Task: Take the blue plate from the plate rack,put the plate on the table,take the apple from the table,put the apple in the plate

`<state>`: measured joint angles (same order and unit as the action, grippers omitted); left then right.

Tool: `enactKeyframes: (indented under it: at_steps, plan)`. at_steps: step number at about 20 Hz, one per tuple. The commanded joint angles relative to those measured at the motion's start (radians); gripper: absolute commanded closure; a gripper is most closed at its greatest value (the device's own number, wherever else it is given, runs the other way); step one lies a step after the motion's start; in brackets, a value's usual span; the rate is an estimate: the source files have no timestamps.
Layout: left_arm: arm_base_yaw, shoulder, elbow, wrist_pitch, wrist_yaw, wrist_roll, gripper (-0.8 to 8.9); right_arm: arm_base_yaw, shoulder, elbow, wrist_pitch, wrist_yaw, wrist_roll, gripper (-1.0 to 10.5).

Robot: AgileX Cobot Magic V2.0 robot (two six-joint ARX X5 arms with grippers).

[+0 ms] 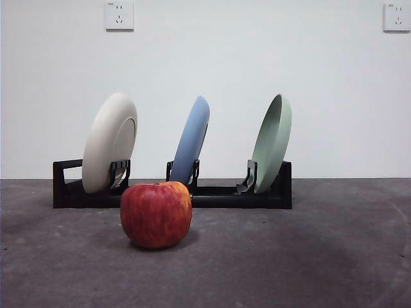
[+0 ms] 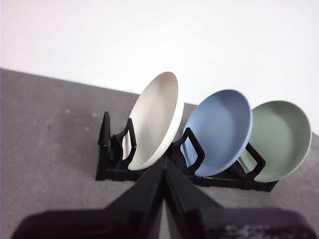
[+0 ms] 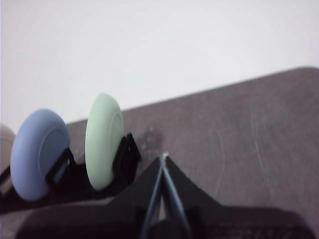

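Left claw point(image 2: 163, 169) jaws pressed together, holding nothing, hanging off from the plate rack point(image 2: 112, 167). Right claw point(image 3: 162, 162) likewise closed and empty; neither shows in front view. Blue plate point(image 1: 192, 142) stands tilted in the middle slot, between cream plate point(image 1: 110, 142) and green plate point(image 1: 272, 142). Apple point(image 1: 156, 213) on bench point(image 1: 321, 256), hiding part of the rack's rail.

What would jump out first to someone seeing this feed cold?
Probably the apple, large and red, sitting on the table nearest the front camera, just ahead of the plate rack. Behind it, three plates lean in the rack in a row: a cream-white plate, the blue plate in the middle slot, and a pale green plate. Neither gripper has reached them; both show shut jaws.
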<state>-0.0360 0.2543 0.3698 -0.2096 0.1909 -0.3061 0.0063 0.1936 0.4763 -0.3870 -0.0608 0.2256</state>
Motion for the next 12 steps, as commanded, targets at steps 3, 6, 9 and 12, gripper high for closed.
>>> enactKeyframes:
  at_steps: [3, 6, 9, 12]
  plan:
    - [-0.002, 0.142, 0.115, -0.086, 0.000, -0.008, 8.18, 0.000, 0.149, 0.158, -0.190, -0.004, -0.011, 9.5]
    - [-0.002, 0.224, 0.186, -0.147, 0.000, -0.008, 8.17, 0.000, 0.240, 0.243, -0.314, -0.003, -0.020, 9.5]
    - [-0.002, 0.299, 0.249, -0.197, 0.001, -0.009, 8.18, 0.000, 0.318, 0.307, -0.390, -0.003, -0.020, 9.5]
    - [-0.002, 0.369, 0.302, -0.231, 0.063, -0.009, 8.18, 0.000, 0.383, 0.353, -0.454, -0.003, -0.020, 9.5]
